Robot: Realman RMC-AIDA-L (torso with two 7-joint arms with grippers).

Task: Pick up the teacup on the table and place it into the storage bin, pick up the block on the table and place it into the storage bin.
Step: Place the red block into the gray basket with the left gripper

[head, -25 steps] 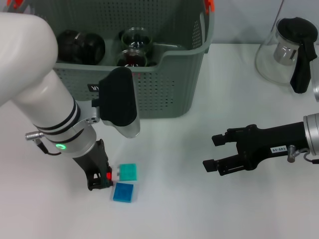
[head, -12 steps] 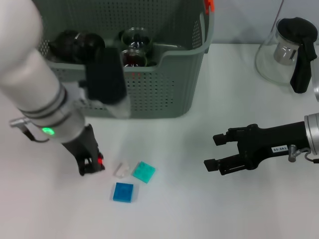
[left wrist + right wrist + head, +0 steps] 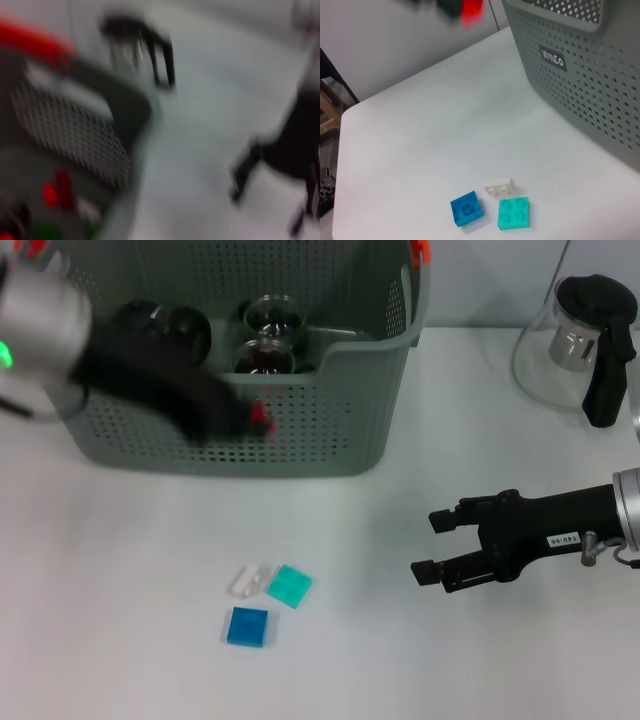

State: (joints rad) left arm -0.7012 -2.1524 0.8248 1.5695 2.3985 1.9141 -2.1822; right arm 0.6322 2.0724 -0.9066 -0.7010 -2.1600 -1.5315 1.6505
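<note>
The grey-green storage bin (image 3: pixel 330 430) stands at the back left, and its labelled wall (image 3: pixel 570 85) shows at the upper right of the right wrist view. Two glass teacups (image 3: pixel 272 318) sit inside it beside a dark round object (image 3: pixel 160 332). My left gripper (image 3: pixel 250 420) is a blur in front of the bin's front wall, just under the rim, shut on a small red block (image 3: pixel 262 420) that also shows in the right wrist view (image 3: pixel 472 7). A white block (image 3: pixel 248 580), a teal block (image 3: pixel 288 586) and a blue block (image 3: pixel 247 626) lie on the table. My right gripper (image 3: pixel 428 546) hovers open, well to their right.
A glass teapot (image 3: pixel 585 345) with a black lid and handle stands at the back right. The table's left edge (image 3: pixel 340 150) shows in the right wrist view. The left wrist view is smeared, showing the bin's wall (image 3: pixel 75 130), the table and the teapot's black handle.
My left arm has lifted from the table beside the blocks and swung up towards the bin, carrying the red block. The teal block was nudged to the right. The right arm has stayed put.
</note>
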